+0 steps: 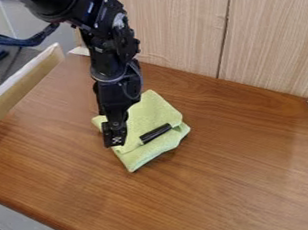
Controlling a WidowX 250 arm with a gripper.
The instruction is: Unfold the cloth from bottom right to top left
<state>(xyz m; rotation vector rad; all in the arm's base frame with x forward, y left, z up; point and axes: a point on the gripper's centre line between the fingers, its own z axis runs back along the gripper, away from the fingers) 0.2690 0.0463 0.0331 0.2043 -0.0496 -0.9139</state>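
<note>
The green cloth (150,112) lies near the middle of the brown wooden worktop (256,179), a little to the left in the view. It is folded over itself in part, and its lower right side makes a thick, uneven fold. On this lower part of the cloth rests a short black cylinder (157,133), which lies at a slant. The black robot arm (115,55) comes from the upper left, and its claw (115,135) is pointing down at the left part of the cloth. I cannot tell whether the claw is apart or together, nor if it touches the fabric. Behind the worktop stand light wooden panels (176,25), and at the left there is a pale-edged wooden board (24,87).
</note>
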